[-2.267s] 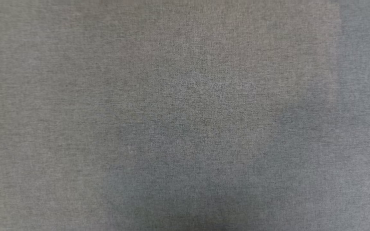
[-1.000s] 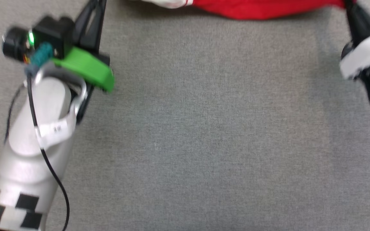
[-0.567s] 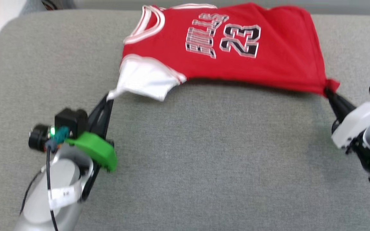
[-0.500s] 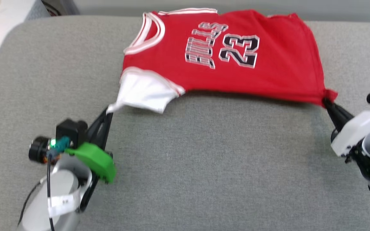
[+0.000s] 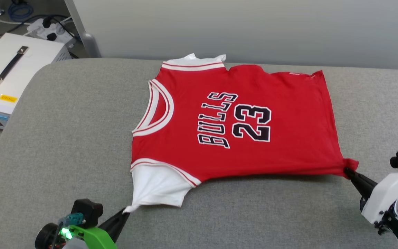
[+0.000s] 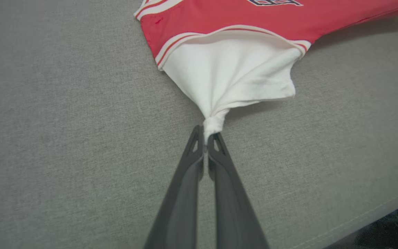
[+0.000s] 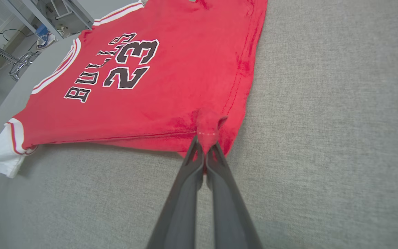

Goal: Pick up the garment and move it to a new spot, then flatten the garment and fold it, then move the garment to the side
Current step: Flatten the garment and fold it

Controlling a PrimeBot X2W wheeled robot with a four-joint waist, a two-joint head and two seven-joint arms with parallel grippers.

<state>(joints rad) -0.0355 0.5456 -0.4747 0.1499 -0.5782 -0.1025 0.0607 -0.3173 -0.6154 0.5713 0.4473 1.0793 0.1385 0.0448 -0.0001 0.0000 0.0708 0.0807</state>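
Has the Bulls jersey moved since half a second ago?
Yes, slightly, though the camera tilted. The jersey keeps its far sleeve at the far edge of the grey surface; its near side has spread farther from that edge, toward the robot.

Grey fabric-covered surface (image 5: 64, 114), pale wall (image 5: 254, 27) behind, white box (image 5: 36, 55) with black handle at left, power strip (image 5: 48, 27) beyond

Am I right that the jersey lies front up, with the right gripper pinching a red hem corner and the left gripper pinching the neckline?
One detail is off: the left gripper is shut on the tip of the white sleeve of the jersey instead, as the left wrist view shows. The rest holds.
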